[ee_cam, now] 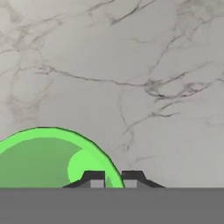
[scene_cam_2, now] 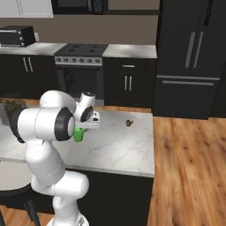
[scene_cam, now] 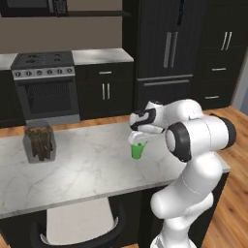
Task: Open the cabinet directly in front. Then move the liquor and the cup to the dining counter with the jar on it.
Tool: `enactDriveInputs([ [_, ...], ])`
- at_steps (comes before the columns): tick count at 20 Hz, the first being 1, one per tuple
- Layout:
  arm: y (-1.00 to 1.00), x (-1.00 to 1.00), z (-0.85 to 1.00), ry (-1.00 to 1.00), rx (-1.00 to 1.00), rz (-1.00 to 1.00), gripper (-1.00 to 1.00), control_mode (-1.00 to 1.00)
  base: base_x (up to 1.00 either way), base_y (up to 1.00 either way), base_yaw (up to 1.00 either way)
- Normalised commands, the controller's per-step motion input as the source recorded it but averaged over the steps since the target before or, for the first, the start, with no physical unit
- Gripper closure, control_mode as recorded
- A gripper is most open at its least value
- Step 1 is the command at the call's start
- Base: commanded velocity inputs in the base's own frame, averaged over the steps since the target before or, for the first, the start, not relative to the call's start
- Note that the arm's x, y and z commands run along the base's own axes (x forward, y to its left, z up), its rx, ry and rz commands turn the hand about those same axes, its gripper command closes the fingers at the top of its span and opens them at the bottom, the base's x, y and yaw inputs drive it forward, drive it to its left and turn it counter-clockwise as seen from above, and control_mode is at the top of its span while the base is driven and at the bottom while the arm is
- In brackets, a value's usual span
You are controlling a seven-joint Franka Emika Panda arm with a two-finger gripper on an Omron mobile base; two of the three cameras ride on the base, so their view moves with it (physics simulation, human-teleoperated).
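The gripper (scene_cam: 139,141) hangs over the dining counter (scene_cam: 92,169), its jaws drawn narrow and pinching the rim of the green cup (scene_cam: 137,150). In the hand view the two fingertips (ee_cam: 93,178) straddle the cup's near wall, with veined marble beyond. The cup (scene_cam_2: 79,134) sits at or just above the slab near the arm; contact with the surface cannot be told. The jar (scene_cam: 40,142), holding brown sticks, stands on the same counter, well apart at its far left end.
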Motion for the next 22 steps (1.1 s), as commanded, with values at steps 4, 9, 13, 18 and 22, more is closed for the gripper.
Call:
enactDriveInputs([
  [4, 0.06, 0.05, 0.0, 0.04, -0.01, -0.02, -1.0, -1.0, 0.0, 0.0, 0.0],
  [9, 0.0, 0.0, 0.21, 0.0, 0.0, 0.0, -1.0, -1.0, 0.0, 0.0, 0.0],
  [13, 0.0, -0.09, 0.79, -0.06, 0.0, 0.0, -1.0, -1.0, 0.0, 0.0, 0.0],
  [18, -0.03, -0.54, 0.92, -0.36, 0.0, 0.0, -1.0, -1.0, 0.0, 0.0, 0.0],
  [22, -0.09, -0.82, 0.96, -0.67, 0.0, 0.0, -1.0, -1.0, 0.0, 0.0, 0.0],
])
